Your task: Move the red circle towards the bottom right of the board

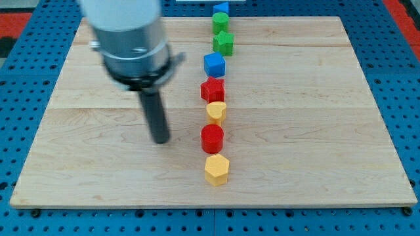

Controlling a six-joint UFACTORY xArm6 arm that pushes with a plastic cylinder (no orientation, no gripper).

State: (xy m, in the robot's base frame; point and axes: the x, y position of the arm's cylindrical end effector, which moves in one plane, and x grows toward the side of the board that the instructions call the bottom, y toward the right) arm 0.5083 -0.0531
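My tip [161, 139] has no pincer and holds nothing, sitting apart to the view's left of the red circle [212, 138].

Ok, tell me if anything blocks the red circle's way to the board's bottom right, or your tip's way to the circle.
Nothing visible does. My tip stands to the view's left of the red circle with bare board between. The yellow hexagon sits just below the circle, beside the diagonal path rather than on it.

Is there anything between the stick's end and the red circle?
No. In the camera view, only bare wooden board lies between my tip and the red circle, which sits to the view's right of the tip.
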